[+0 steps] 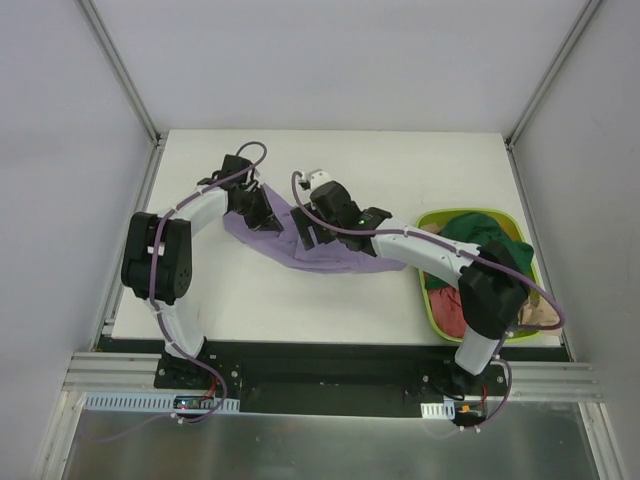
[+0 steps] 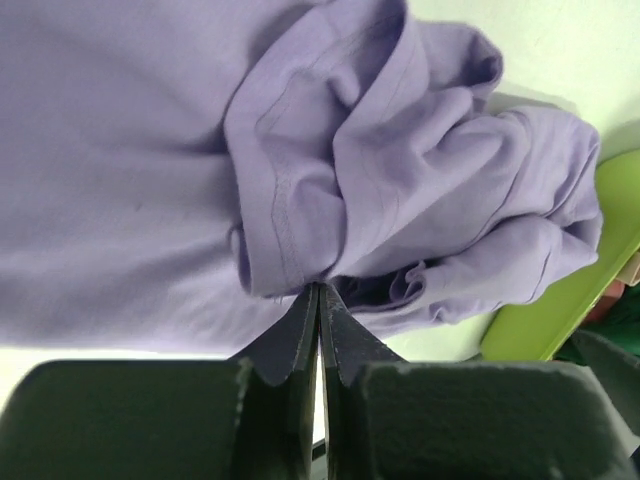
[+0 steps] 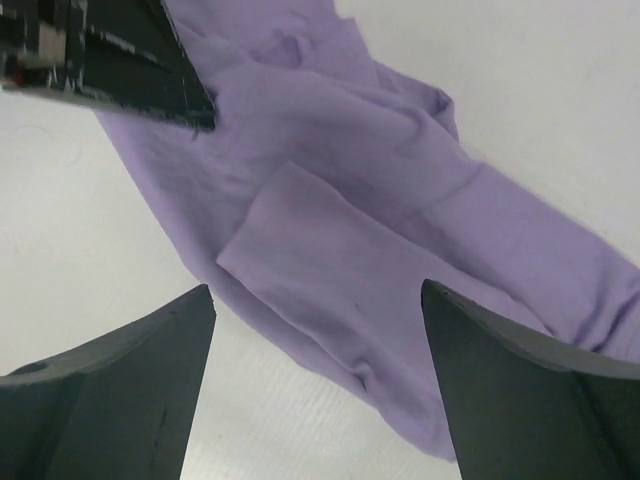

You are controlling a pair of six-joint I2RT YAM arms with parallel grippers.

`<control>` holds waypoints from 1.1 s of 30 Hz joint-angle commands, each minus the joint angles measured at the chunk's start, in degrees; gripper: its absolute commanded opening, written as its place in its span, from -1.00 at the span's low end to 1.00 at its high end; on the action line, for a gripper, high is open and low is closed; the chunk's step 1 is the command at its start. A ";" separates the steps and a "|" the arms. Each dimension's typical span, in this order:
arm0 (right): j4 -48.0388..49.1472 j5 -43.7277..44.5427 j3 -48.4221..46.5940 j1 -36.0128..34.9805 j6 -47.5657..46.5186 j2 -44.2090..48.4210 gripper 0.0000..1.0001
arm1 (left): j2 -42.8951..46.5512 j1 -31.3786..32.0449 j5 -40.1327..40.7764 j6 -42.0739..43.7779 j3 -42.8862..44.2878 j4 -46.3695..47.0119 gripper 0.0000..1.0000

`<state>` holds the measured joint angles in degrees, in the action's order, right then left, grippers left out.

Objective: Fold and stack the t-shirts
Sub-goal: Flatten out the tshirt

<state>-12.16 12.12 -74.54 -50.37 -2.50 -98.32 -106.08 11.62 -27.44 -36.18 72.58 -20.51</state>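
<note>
Clenched, the left jaws pinch a bunched fold of the lavender t-shirt [image 2: 150, 180], which lies crumpled in the middle of the counter [image 1: 300, 310], left of the lime-green basket [image 1: 428, 300] holding other shirts [image 1: 480, 232]. The right jaws stand released above the cloth.

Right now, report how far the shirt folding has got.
Done: only the lavender t-shirt lies out on the table, crumpled, nothing folded. In hand: the left gripper is shut on its edge; the right gripper hangs open above it. Left: folding it, then the green shirt and red-pink shirt in the basket.
</note>
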 commanded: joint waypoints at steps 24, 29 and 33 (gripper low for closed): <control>-0.93 10.12 -5.10 -1.40 -1.11 -8.92 -0.99 | 6.68 0.42 4.33 3.49 -2.88 2.23 0.08; 5.74 6.08 2.73 -1.40 -0.05 -1.61 -0.97 | 3.17 2.44 3.80 6.12 -1.13 2.32 0.22; 5.84 4.84 3.17 -1.40 0.91 -0.82 -0.99 | -1.14 4.29 1.96 7.53 0.98 2.14 0.22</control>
<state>-10.79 18.02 -71.57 -51.31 -3.49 -103.09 -103.81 13.98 -22.33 -31.88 70.48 -18.24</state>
